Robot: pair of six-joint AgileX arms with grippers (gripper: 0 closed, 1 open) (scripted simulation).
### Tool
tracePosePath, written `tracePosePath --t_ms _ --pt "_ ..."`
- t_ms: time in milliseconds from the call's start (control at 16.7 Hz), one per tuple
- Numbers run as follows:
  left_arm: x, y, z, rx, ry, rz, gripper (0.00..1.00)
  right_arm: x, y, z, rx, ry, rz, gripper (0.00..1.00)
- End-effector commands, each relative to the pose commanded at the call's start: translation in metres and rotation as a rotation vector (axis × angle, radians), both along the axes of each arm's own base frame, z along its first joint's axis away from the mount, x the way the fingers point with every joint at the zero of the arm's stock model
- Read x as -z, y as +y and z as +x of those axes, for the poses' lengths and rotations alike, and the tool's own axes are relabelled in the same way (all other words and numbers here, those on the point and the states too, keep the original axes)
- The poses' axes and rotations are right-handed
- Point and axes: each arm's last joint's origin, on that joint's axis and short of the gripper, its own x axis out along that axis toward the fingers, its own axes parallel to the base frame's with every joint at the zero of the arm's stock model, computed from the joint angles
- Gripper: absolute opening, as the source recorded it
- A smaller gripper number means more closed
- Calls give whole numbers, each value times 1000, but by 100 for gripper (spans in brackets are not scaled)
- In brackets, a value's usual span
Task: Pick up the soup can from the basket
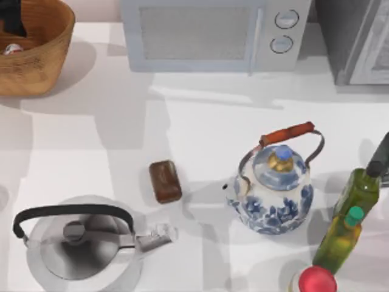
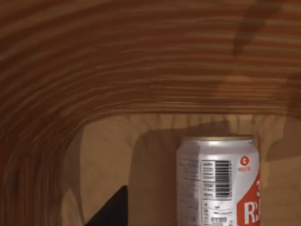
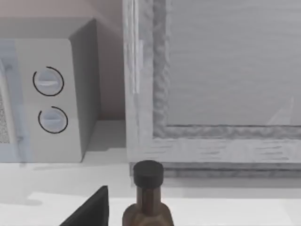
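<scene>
Can [image 2: 217,181] lies on its side on the basket [image 2: 117,70] floor, right in front of the left hand [image 1: 13,21], which is down inside. I cannot tell if its fingers are open. Next, probably: close around the can, then lift.

Your top view looks down at a slant on the tabletop [image 1: 200,140], with the basket [image 1: 42,58] at its far-left corner and the microwave [image 1: 209,33] along the far edge. Your left wrist view sits low inside that basket [image 2: 94,70], very close to the soup can [image 2: 217,181]. Your right wrist view faces the far edge, sharing the microwave [image 3: 51,94] and a dark-capped bottle [image 3: 148,197] close in front.
</scene>
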Motion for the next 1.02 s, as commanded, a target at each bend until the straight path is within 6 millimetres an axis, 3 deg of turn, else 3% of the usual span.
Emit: tracePosePath --t_ms 420,1020 --pt "23 -4 13 0 -2 0 100 0 0 0 0 0 0 100" --pt "50 -13 4 0 -2 0 100 0 0 0 0 0 0 100"
